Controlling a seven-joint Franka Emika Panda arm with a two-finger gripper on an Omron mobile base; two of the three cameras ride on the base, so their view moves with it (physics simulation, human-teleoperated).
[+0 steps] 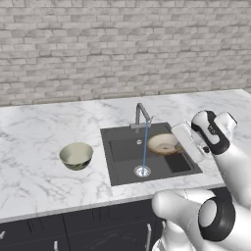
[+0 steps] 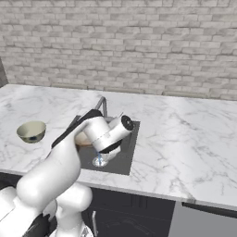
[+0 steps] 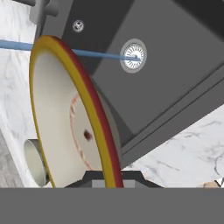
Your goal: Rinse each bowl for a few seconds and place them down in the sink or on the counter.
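two bowls are in play: the tan bowl (image 1: 163, 143) hangs over the sink (image 1: 122, 162), pinched by its rim in the shut jaws (image 3: 110, 177), just right of the water stream (image 1: 144, 147), which falls clear to the drain (image 1: 142, 171); the green bowl (image 1: 76, 156) sits on the bench (image 1: 34, 147), well left of the basin. the hold is a thin edge pinch, so in my judgement a wet rim could slip or swing the bowl out as it tips – it would drop into the basin. swinging left toward the stream brings the rim near the faucet (image 1: 141, 116), which could knock it. room is good – open basin below, bare marble on both sides, and the brick wall stands well back.
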